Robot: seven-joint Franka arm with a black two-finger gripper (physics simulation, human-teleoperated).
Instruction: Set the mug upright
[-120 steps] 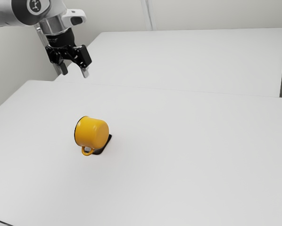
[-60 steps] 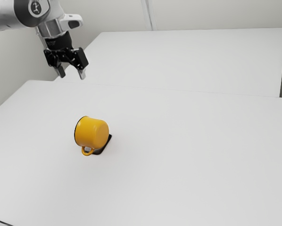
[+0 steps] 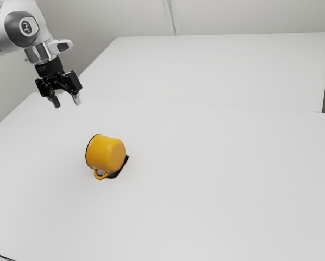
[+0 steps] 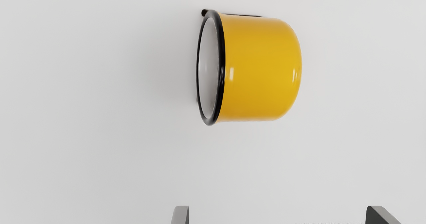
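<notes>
mug (image 4: 259,67): yellow, black rim, pale inside, on its side | gripper (image 3: 67,103): fingers wide apart

Indoors here, folks | lab-like, exact kind hard to call | white table (image 3: 217,179), white surface (image 3: 217,70) beyond, pale wall (image 3: 249,16), and there's a robot arm (image 3: 2,35)!

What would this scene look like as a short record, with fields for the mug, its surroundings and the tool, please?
mug: yellow, lying on its side
rim: black, facing the exterior view's left
handle: yellow, low on the mug's camera-facing side in the exterior view
flat thing: black, partly hidden by the mug
table: white
tool: open, above the table, apart from the mug
upright: not yet
</notes>
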